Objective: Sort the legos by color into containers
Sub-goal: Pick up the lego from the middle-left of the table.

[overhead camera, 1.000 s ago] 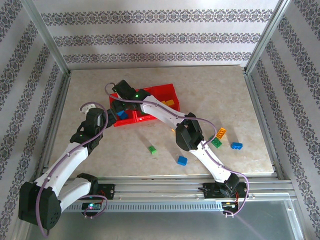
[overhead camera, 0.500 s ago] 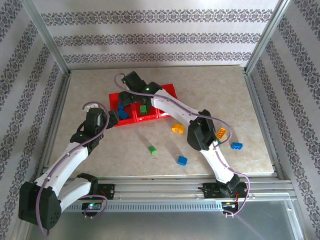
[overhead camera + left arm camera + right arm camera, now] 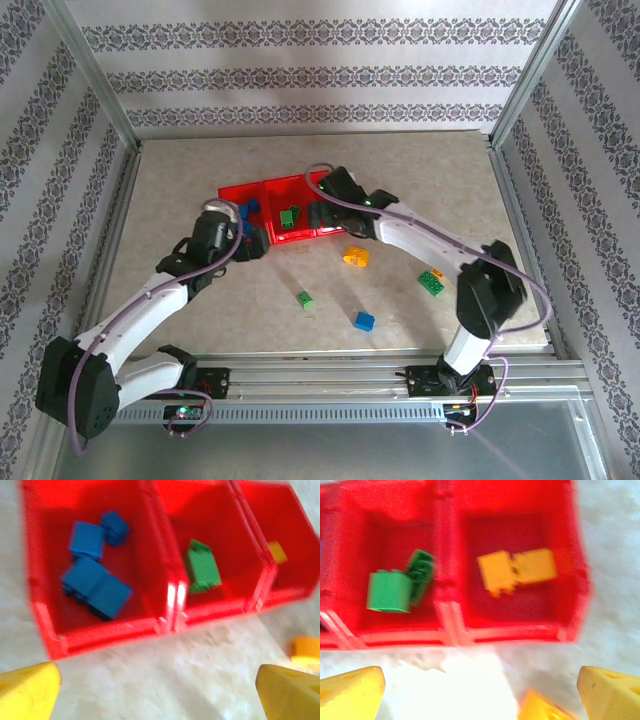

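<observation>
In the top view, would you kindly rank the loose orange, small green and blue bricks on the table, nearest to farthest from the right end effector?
From the right end effector:
1. Orange brick, just in front of the red containers.
2. Small green brick, mid-table, leftward.
3. Blue brick, nearest the arm bases.

Our red tray [image 3: 115, 632] holds blue bricks [image 3: 95, 587], green bricks [image 3: 387, 592], orange bricks [image 3: 517, 571]. We see grey-striped white walls [image 3: 320, 90].

I see the overhead view bright, evenly lit and sharp, with only soft shadows on the pale table [image 3: 420, 170]. Both wrist views are smeared with blur; the red bins [image 3: 100, 625] look oversaturated, and the table washes out white.
</observation>
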